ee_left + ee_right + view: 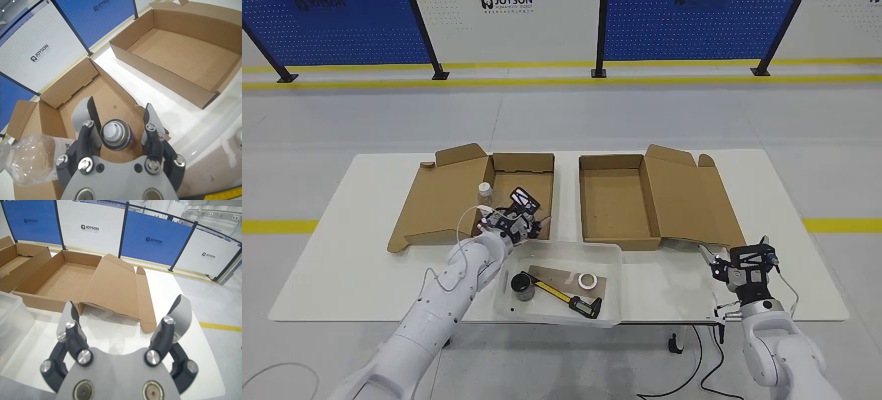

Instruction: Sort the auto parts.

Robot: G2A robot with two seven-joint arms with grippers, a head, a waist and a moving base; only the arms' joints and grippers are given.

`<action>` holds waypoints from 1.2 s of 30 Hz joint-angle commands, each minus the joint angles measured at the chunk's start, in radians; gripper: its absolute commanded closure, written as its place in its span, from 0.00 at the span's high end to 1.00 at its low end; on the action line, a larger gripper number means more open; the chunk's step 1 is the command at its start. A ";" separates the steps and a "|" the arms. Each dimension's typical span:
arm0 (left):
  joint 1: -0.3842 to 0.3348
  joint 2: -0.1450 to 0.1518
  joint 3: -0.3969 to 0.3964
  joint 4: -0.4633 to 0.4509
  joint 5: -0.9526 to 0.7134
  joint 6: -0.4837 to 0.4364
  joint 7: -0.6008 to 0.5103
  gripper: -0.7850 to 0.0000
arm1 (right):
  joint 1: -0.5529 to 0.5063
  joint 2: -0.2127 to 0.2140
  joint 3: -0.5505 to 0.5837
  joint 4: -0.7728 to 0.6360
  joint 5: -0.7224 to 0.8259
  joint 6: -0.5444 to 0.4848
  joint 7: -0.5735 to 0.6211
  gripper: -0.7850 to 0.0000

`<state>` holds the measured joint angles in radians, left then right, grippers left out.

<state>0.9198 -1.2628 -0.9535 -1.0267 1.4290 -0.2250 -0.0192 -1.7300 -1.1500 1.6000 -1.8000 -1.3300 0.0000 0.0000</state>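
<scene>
**So the spray can stood in the left box, nobody holding it**

Left gripper (pixel 120 103) hung over the left cardboard box (pixel 79 83), fingers spread. The spray can (pixel 117 136) stood upright between them, with a clear gap on one side. A plastic bottle (pixel 28 153) was in the same box, just beside it. Right gripper (pixel 125 302) sat with its fingers wide apart over the worktop (pixel 170 306), near the right box (pixel 62 281).

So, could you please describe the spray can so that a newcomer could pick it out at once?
Find the left cardboard box of the two open ones on the white table. Inside it, the spray can sits between the open fingers of the left pincer. Unlike the clear plastic bottle beside it, it is metal, with a silver rim, white nozzle and purple label.
</scene>
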 commanded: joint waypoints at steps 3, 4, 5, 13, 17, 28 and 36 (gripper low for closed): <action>0.001 0.000 -0.009 -0.026 0.008 -0.002 0.006 0.82 | 0.000 0.000 0.000 0.000 0.000 0.000 0.000 1.00; 0.002 0.001 -0.012 -0.036 0.013 -0.004 0.008 0.82 | 0.000 0.000 0.000 0.000 0.000 0.000 0.000 1.00; 0.003 0.002 -0.017 -0.047 0.015 -0.006 0.009 0.84 | 0.000 0.000 0.000 0.000 0.000 0.000 0.000 1.00; 0.036 0.022 -0.087 -0.208 -0.001 -0.076 -0.023 0.89 | 0.000 0.000 0.000 0.000 0.000 0.000 0.000 1.00; 0.092 0.044 -0.141 -0.345 0.002 -0.174 -0.083 0.99 | 0.000 0.000 0.000 0.000 0.000 0.000 0.000 1.00; 0.311 0.102 -0.288 -0.696 -0.097 -0.483 -0.330 1.00 | 0.000 0.000 0.000 0.000 0.000 0.000 0.000 1.00; 0.359 0.121 -0.328 -0.769 -0.179 -0.598 -0.449 1.00 | 0.000 0.000 0.000 0.000 0.000 0.000 0.000 1.00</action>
<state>1.2786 -1.1419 -1.2815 -1.7969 1.2521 -0.8250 -0.4694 -1.7300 -1.1500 1.6000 -1.8000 -1.3300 0.0000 0.0000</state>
